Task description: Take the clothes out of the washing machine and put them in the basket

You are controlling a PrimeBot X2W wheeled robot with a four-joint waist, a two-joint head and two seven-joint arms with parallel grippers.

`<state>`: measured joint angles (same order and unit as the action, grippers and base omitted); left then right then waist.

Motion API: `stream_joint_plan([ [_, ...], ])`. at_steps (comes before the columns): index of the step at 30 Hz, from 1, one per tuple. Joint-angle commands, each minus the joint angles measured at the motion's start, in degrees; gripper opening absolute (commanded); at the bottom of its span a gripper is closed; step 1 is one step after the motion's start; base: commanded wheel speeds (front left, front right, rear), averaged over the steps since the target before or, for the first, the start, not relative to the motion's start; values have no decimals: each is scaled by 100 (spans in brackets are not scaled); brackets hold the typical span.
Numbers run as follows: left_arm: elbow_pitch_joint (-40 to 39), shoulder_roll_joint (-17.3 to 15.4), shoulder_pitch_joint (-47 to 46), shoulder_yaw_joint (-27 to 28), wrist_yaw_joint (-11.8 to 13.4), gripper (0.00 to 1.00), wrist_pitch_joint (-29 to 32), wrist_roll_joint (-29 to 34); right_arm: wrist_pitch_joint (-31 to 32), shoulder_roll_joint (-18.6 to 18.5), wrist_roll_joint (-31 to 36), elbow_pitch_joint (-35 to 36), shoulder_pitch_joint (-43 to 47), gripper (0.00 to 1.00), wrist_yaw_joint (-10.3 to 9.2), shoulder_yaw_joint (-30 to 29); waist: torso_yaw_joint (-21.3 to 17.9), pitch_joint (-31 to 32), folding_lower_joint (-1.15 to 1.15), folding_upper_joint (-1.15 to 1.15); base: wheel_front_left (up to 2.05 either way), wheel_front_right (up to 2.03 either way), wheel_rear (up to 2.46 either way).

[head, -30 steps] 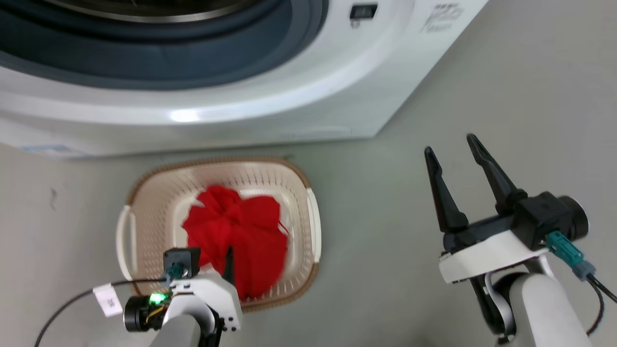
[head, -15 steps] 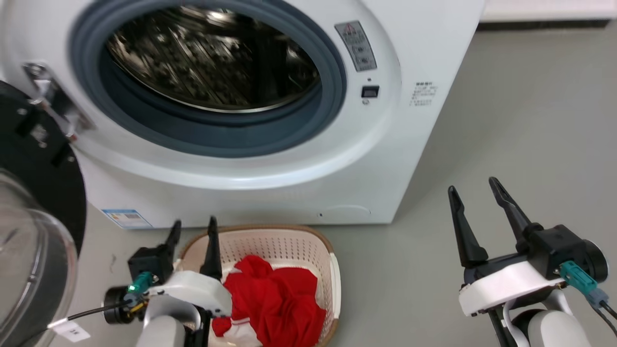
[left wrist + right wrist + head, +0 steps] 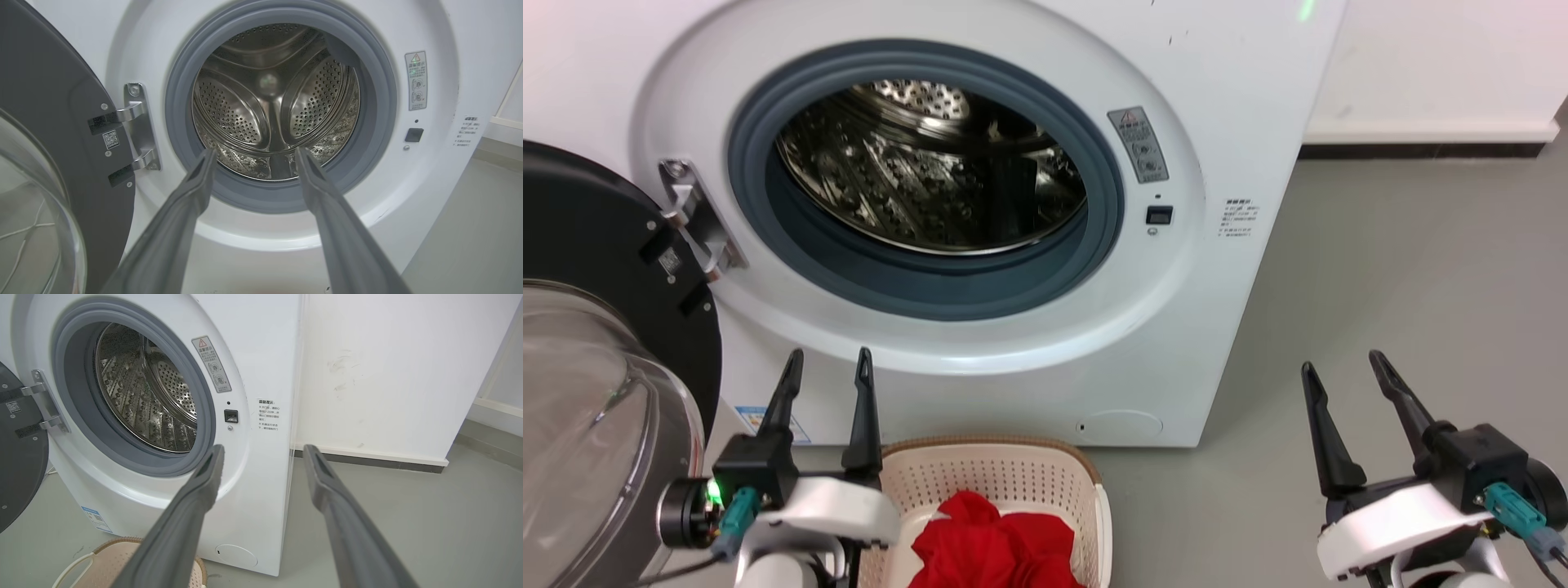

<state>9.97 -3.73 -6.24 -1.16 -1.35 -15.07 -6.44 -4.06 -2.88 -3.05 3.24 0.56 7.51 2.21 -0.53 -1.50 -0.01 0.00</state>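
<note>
Take every place from the washer [image 3: 1209,269], which stands straight ahead of you. At its left side the door [image 3: 613,269] is swung wide open on its hinge. Just in front of the washer's lower left, your left gripper [image 3: 830,354] hovers with its jaws released. In the left wrist view its fingers [image 3: 322,212] point at the perforated steel drum [image 3: 269,102]. Below the washer's opening, close to its foot, the basket [image 3: 988,445] sits on the floor [image 3: 1421,286]. The clothes [image 3: 996,547] lie inside it in a red heap. Off the washer's right front corner, your right gripper [image 3: 1342,362] hangs over the floor, its jaws likewise released and spread apart.
</note>
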Motion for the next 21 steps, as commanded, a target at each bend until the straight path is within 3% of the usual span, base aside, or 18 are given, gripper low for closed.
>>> stream_joint_plan([
  [1, -52, -19, 134, -22, 0, 100, -14, 33, 11, 1, -14, 44, 108, 100, -4, -18, 6, 127, 1, 0, 0, 0, 0],
  [21, -347, -120, 573, -137, 120, 100, 194, 28, 73, 1, -116, 128, 358, 100, -4, 13, -76, 306, 1, 0, 0, 0, 0],
])
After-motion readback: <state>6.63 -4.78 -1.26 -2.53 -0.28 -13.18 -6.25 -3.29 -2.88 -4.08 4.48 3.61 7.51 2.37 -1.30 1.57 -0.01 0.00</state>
